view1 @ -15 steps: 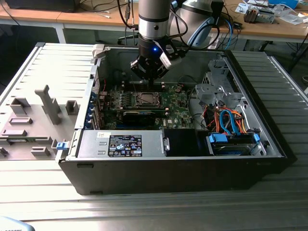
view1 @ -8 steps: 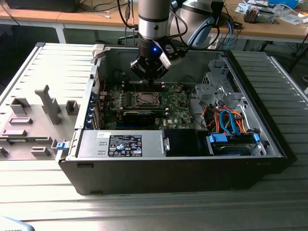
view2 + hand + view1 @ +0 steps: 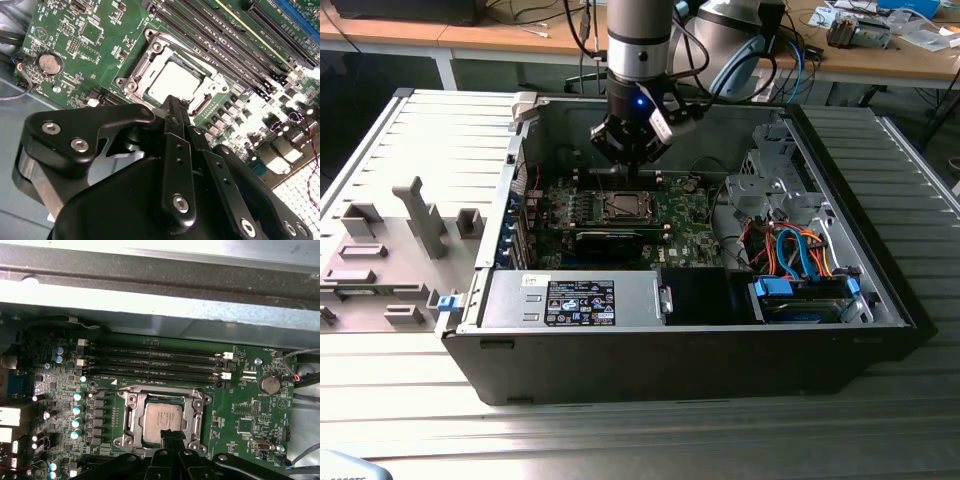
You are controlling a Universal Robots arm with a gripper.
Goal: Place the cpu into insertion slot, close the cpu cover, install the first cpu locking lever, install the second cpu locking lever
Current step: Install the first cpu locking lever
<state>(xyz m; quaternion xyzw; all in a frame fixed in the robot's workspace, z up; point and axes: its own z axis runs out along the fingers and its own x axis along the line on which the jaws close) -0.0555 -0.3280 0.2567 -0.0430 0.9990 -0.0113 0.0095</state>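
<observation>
The cpu (image 3: 162, 417) (image 3: 175, 80), a flat silver-grey square, lies in the insertion slot (image 3: 605, 208) on the green board. The cpu cover (image 3: 133, 416) (image 3: 144, 64), a silver frame plate, lies flat around the chip. A thin lever rod (image 3: 150, 388) runs along the socket's side nearest the memory slots. My gripper (image 3: 626, 172) hangs just above the socket, at the edge nearest the case's back wall. In both wrist views its black fingers (image 3: 172, 117) (image 3: 170, 436) meet at one tip over the chip's edge, shut with nothing between them.
The board sits deep in an open black computer case (image 3: 880, 300). Long memory slots (image 3: 160, 362) flank the socket, with a black card (image 3: 610, 240) on the other side. Orange and blue cables (image 3: 790, 250) and a drive cage (image 3: 765, 180) crowd the exterior view's right. A grey fixture (image 3: 390, 240) lies outside.
</observation>
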